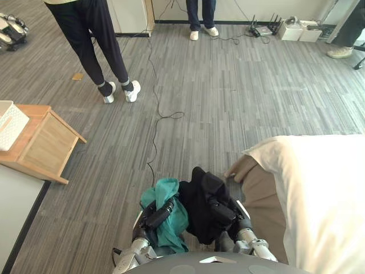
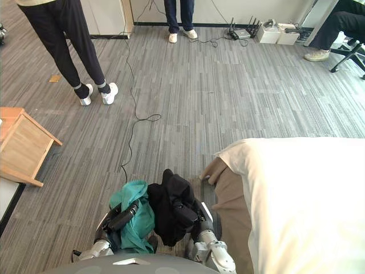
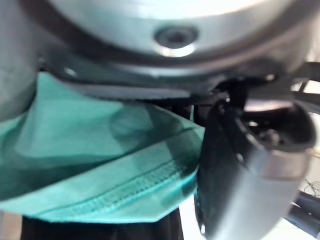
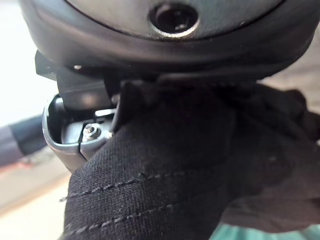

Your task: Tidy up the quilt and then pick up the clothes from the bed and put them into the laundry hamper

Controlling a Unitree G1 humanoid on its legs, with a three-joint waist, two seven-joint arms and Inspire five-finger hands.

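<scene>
The left hand (image 1: 160, 213) grips a teal garment (image 1: 164, 191), the right hand (image 1: 223, 214) a black garment (image 1: 199, 197), beside the bed (image 1: 260, 210).

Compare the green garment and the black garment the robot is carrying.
The green garment is teal, in the left robot hand; the black garment is dark, bulkier, rises higher, at the right robot hand. Both are crumpled and touching, above the carpet.

Lower right: bed (image 1: 262, 220).
A white quilt (image 1: 319, 188) covers most; tan sheet (image 2: 231, 211) bared along left edge, upper corner rumpled.
</scene>
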